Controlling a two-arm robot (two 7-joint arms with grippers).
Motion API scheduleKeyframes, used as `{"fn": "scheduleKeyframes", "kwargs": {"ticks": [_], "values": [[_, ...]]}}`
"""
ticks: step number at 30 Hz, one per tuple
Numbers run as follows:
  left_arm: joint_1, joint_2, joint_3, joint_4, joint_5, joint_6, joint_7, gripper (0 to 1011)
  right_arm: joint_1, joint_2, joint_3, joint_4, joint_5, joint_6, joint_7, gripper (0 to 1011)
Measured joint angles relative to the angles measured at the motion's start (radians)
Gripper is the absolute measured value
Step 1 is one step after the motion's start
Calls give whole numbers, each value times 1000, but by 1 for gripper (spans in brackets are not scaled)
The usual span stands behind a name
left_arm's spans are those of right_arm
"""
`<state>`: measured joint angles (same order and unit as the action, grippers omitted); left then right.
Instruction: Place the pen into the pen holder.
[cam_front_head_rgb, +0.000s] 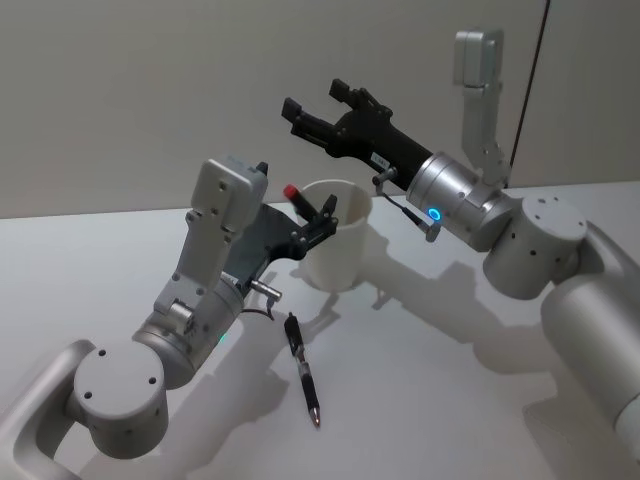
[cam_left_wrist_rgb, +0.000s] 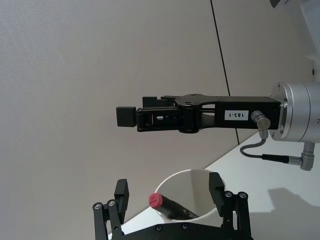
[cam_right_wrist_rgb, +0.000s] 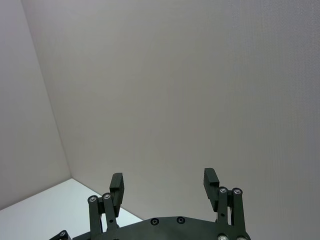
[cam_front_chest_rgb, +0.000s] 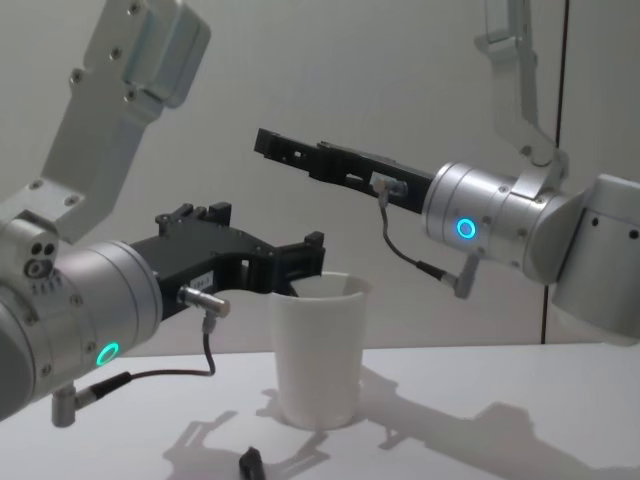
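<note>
The pen holder (cam_front_head_rgb: 337, 250) is a white paper cup standing on the table, seen side-on in the chest view (cam_front_chest_rgb: 318, 350). A dark pen with a red cap (cam_front_head_rgb: 293, 192) stands inside it, leaning on the rim nearest my left arm (cam_left_wrist_rgb: 157, 200). My left gripper (cam_left_wrist_rgb: 169, 184) is open at the cup's rim, its fingers either side of that pen without touching it. A second black pen (cam_front_head_rgb: 302, 368) lies on the table in front of the cup. My right gripper (cam_front_head_rgb: 318, 102) hovers open above the cup, holding nothing.
The white table (cam_front_head_rgb: 440, 400) runs up to a plain wall. The right arm's body (cam_front_head_rgb: 540, 250) stretches over the table's right side, the left arm's (cam_front_head_rgb: 190, 320) over the near left. A thin cable (cam_front_head_rgb: 405, 210) hangs under the right wrist.
</note>
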<state>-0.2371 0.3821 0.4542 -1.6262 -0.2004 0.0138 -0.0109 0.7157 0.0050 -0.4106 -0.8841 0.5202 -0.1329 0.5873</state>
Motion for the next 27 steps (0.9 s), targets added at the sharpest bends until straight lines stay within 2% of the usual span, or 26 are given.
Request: {"fn": "scheduleKeyframes", "kwargs": {"ticks": [12,20,27], "values": [[0,0,0,0,0,0,0,1001,-8,8,5,-23,-4,6,-2,1001],[0,0,0,0,0,0,0,1001,-39,41,24,-102,-33,44,-29,1002],[0,0,0,0,0,0,0,1001,-99,102,59,-221,-63,115,-83,1001]]}}
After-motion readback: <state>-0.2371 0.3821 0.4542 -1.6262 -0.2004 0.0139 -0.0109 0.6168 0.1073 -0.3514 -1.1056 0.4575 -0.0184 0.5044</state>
